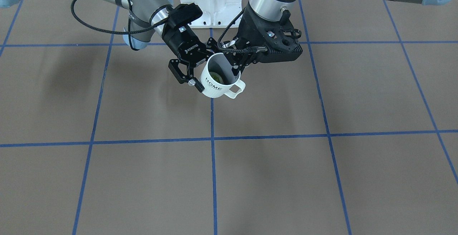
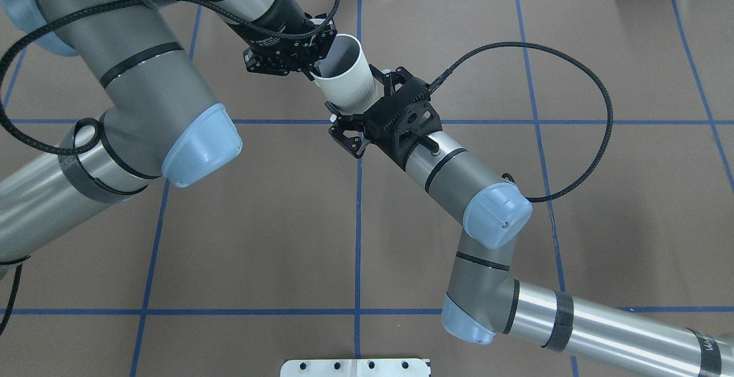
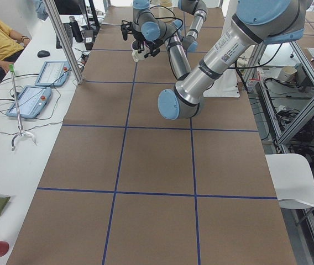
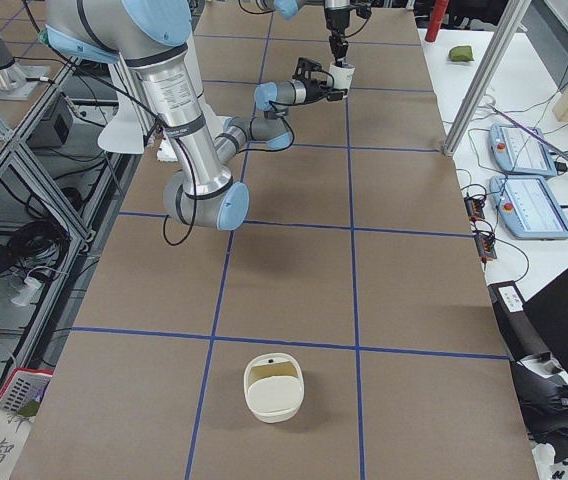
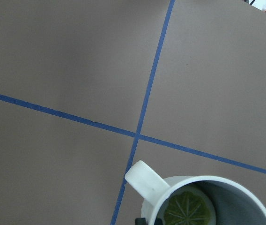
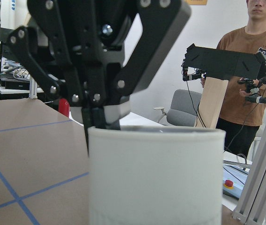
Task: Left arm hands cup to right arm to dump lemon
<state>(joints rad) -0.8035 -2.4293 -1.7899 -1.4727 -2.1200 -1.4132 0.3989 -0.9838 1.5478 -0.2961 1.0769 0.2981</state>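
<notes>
The off-white cup (image 1: 214, 84) marked HOME hangs tilted above the table near its middle. The lemon (image 1: 216, 77) slice lies inside it, also plain in the left wrist view as lemon (image 5: 188, 208) beside the handle. My left gripper (image 1: 236, 71), the bulky one, is shut on the cup's rim, one finger inside. My right gripper (image 1: 204, 65), marked ROBOTIQ, stands open with its fingers on either side of the cup's (image 2: 350, 78) lower body. Contact there is unclear. The right wrist view is filled low in the middle by the cup's wall (image 6: 156, 178).
A white bowl-like container (image 4: 272, 385) sits far down the table on the robot's right. The white robot base (image 1: 210, 2) is behind the grippers. A person (image 6: 245, 70) stands beyond the table, past the metal posts (image 3: 63, 38) and pendants (image 4: 539, 205).
</notes>
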